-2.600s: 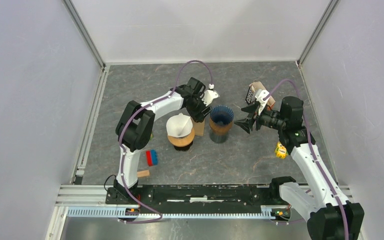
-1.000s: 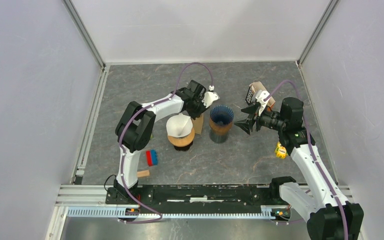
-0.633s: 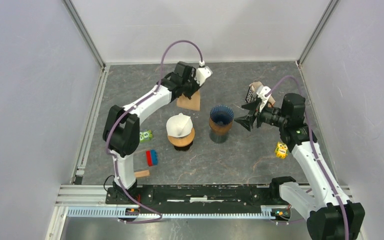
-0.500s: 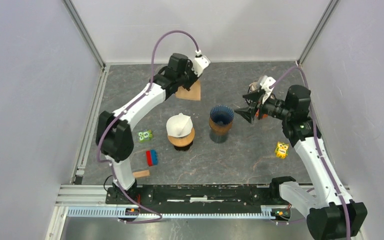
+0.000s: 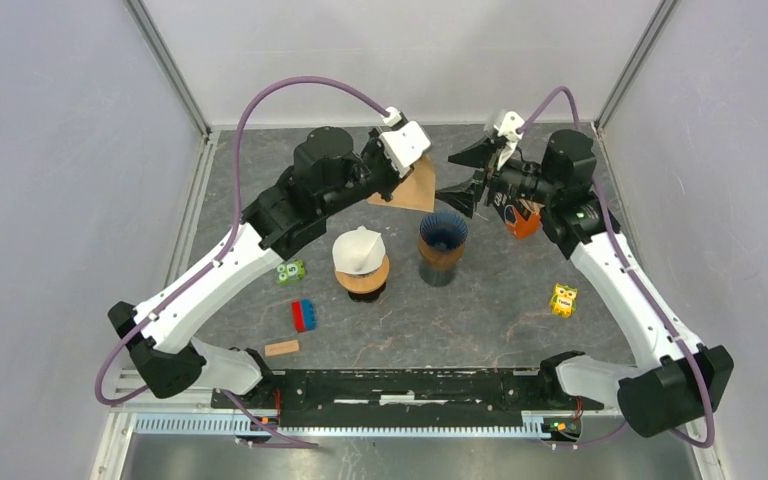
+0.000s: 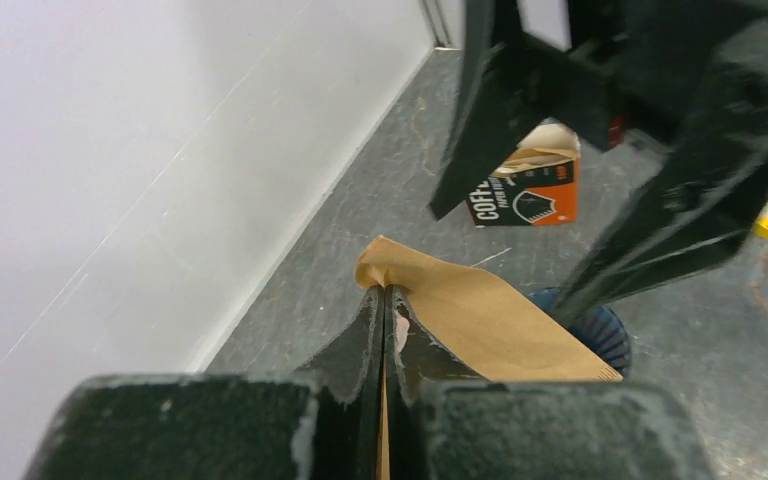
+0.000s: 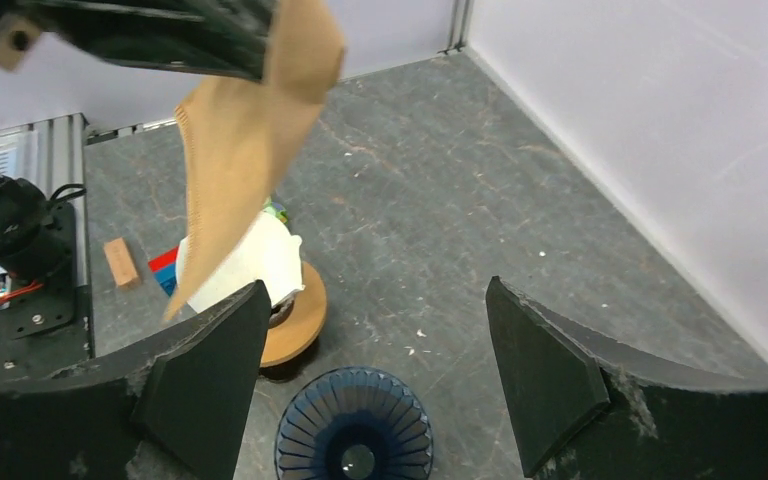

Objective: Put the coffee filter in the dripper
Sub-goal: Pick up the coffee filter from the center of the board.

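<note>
My left gripper (image 5: 402, 178) is shut on one corner of a flat brown paper coffee filter (image 5: 417, 187), which it holds in the air behind the dripper. In the left wrist view the pinched filter (image 6: 480, 320) fans out to the right from the closed gripper (image 6: 383, 295). The dripper (image 5: 443, 232) is a dark blue ribbed cone standing upright on the table. My right gripper (image 5: 463, 172) hangs open just right of the filter, above the dripper (image 7: 355, 430). In the right wrist view the filter (image 7: 245, 130) dangles at upper left, outside the right gripper (image 7: 375, 290).
A white filter stack on a wooden holder (image 5: 360, 258) stands left of the dripper. An orange coffee box (image 5: 520, 217) lies under the right arm. A green toy (image 5: 290, 271), a blue-red brick (image 5: 303, 315), a wooden block (image 5: 281, 348) and a yellow toy (image 5: 562, 299) lie nearer.
My left arm lifted the brown filter from beside the white stack, swung it back, then right toward the right gripper. The right gripper rose and its jaws spread wider.
</note>
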Motion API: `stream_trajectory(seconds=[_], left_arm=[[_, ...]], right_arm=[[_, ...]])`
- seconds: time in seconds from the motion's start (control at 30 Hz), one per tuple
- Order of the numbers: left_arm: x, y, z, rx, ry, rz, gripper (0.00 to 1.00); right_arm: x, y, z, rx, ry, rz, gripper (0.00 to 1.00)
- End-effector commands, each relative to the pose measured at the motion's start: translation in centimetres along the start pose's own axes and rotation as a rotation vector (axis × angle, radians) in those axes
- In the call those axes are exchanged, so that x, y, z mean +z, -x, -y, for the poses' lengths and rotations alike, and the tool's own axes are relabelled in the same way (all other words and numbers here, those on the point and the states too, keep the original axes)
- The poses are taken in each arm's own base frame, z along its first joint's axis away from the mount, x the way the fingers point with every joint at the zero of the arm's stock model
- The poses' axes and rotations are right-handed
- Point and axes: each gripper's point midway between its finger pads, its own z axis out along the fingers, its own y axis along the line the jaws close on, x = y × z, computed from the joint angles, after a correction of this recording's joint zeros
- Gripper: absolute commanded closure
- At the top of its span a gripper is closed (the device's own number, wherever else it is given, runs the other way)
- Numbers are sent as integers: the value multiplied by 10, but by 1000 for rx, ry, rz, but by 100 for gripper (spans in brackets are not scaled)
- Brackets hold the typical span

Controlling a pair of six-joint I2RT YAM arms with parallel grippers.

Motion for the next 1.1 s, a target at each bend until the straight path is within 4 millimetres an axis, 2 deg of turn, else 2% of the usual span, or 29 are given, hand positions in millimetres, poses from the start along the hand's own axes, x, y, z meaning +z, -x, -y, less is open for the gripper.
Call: stream_trajectory(seconds=[0.0,0.13,0.43,0.63,0.8,0.9,0.97,1.03,1.07], left_arm=[[-4,-20,16,-43,-3,-75,98],[-2,-24,24,-38,-11,-88,98],[1,-35,23,14,13,-113,98],[1,-29,34,-41,-21,-94,98],[7,-33,43,-61,-41,-104,98],[11,-33,47,-77,-51,-105,98],[12,-34,51,-89,-62,-108,98],[14,-36,55,-98,-74,-111,98],[13,-37,56,-103,-78,-112,98]], right_arm=[[8,18,-14,-2,60,62,13],[5,19,-28,42,113,94,12],[-6,-3,-24,22,30,47,11],[5,-12,-19,122,35,55,10],[13,-14,-23,204,93,78,11],[17,-18,-28,245,131,84,16],[18,-21,-32,275,159,92,27],[19,-23,-35,280,181,97,44],[18,-23,-36,274,188,100,59]])
